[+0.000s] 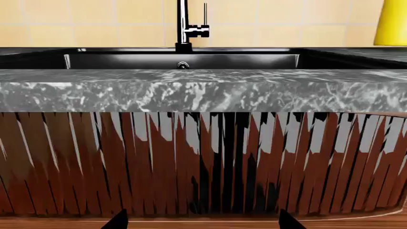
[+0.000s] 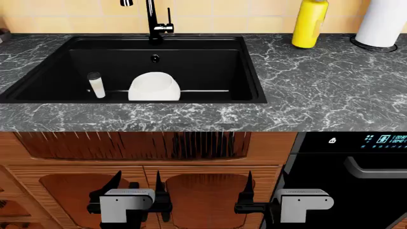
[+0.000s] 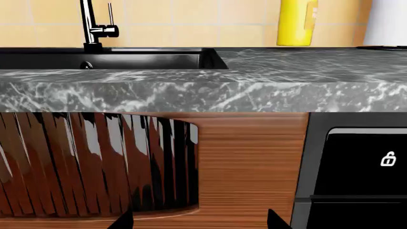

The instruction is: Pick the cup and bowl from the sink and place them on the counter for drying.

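In the head view, the matte black sink (image 2: 251, 71) is set into the dark marble counter (image 2: 324, 95). Inside it the slim cream cup (image 2: 96, 85) with a dark top stands upright at the left. Just to its right sits the large white bowl (image 2: 154, 87). Both grippers hang low in front of the cabinet doors, well below the counter edge. My left gripper (image 2: 137, 180) is open and empty, and so is my right gripper (image 2: 266, 183). The wrist views show the sink rim (image 1: 190, 59) and the counter front (image 3: 190, 90); cup and bowl are hidden there.
A tall black faucet (image 2: 152, 21) rises behind the sink. A yellow bottle (image 2: 310, 24) and a white paper-towel roll (image 2: 384, 21) stand at the back right of the counter. A black oven (image 2: 356, 167) sits under the counter at right, and wooden cabinet fronts (image 2: 197, 191) face the grippers.
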Available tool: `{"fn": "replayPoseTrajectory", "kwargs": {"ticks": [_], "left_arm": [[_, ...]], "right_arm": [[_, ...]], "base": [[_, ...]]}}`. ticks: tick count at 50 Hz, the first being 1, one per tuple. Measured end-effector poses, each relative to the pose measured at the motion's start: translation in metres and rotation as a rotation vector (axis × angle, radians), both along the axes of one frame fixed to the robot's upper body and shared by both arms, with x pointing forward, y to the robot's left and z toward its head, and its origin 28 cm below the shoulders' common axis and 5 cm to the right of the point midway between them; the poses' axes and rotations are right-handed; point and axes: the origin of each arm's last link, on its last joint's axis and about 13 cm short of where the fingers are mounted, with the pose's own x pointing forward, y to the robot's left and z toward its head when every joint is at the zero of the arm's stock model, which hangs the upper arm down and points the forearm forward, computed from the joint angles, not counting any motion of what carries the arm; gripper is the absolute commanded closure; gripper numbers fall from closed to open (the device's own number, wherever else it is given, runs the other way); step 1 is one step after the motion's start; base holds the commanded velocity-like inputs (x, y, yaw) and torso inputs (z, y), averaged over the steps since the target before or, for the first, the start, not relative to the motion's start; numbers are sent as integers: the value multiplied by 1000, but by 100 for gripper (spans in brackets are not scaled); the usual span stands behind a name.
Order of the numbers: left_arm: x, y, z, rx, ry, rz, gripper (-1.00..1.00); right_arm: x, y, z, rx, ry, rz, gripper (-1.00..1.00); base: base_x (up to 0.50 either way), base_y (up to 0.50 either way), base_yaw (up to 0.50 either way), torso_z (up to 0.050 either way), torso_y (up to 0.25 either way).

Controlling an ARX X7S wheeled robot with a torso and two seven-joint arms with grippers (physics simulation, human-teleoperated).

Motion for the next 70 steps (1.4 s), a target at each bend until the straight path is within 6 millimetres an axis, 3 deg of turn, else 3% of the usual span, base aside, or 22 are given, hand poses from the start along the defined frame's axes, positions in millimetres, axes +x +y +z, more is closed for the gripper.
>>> {"fn": "replayPoseTrajectory", "kwargs": {"ticks": [25, 70], "left_arm": [[-1, 0, 1, -12, -5, 10, -100], [-2, 2, -1, -18, 15, 13, -100]], "right_arm": [[1, 1, -1, -17, 6, 11, -100], [1, 3, -2, -30, 18, 20, -100]], "base": [[0, 12, 0, 0, 0], [0, 410, 0, 0, 0]]}}
